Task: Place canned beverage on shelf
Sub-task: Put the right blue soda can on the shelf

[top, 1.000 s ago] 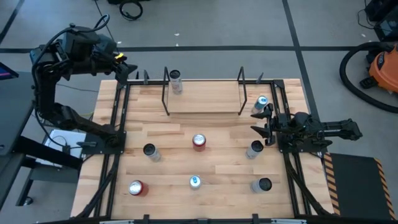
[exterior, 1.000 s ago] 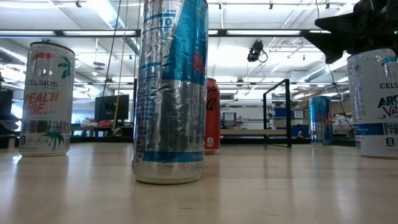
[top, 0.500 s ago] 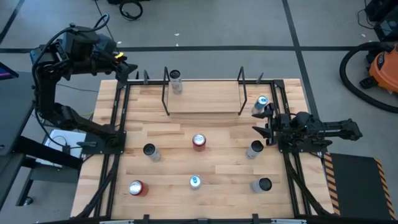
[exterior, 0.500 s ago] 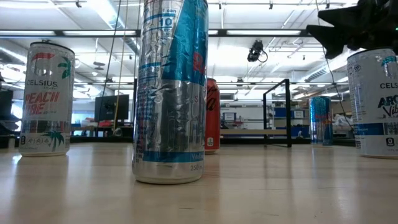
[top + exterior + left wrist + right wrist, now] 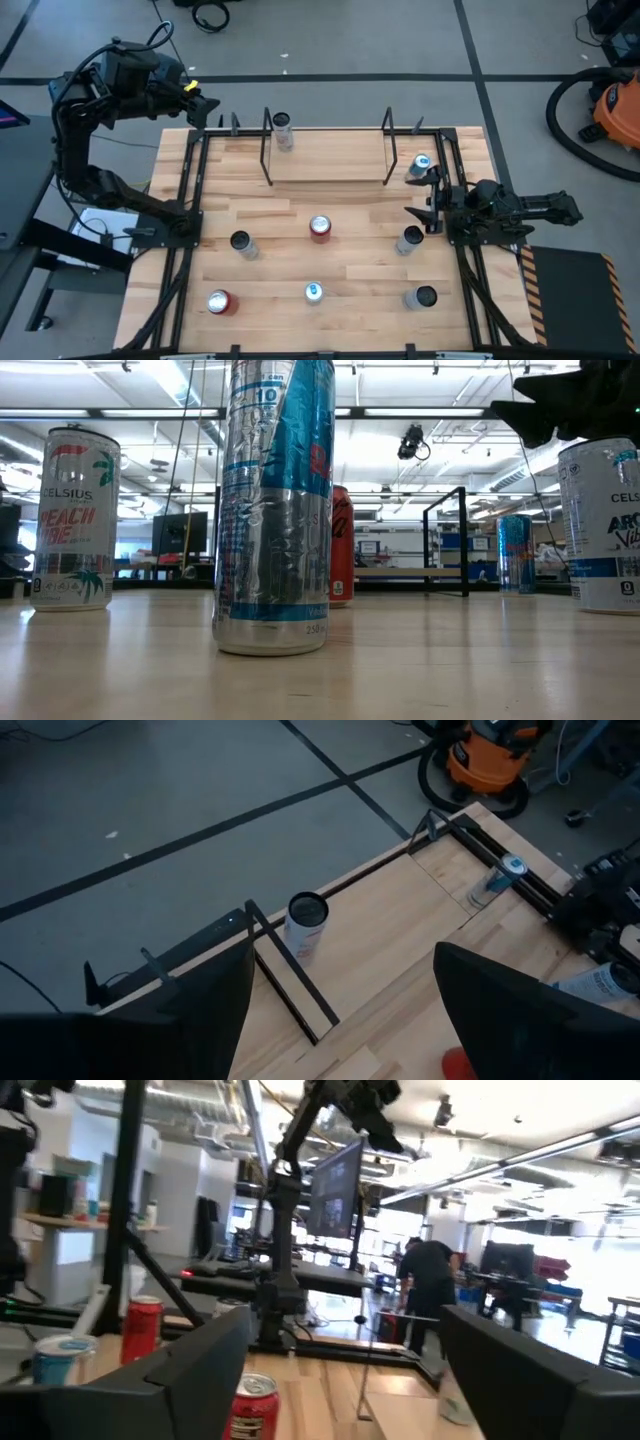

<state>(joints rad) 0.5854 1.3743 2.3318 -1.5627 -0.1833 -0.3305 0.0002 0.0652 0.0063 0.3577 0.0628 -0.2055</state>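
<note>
The shelf is a light board between two black rod frames at the table's far middle. One canned beverage stands upright on its left end, also seen in the left wrist view. Several more cans stand on the table, among them a red one and a blue-topped one. My left gripper hangs high over the far left corner, open and holding nothing. My right gripper lies level at the right edge, open and holding nothing.
Black rails run along the table's left and right sides. Cans stand near the front edge and beside my right gripper. A person stands in the room beyond. An orange vacuum sits on the floor.
My right gripper has rolled a little about its own axis and its fingers have spread wider. Both arms stay in place, and no can has moved.
</note>
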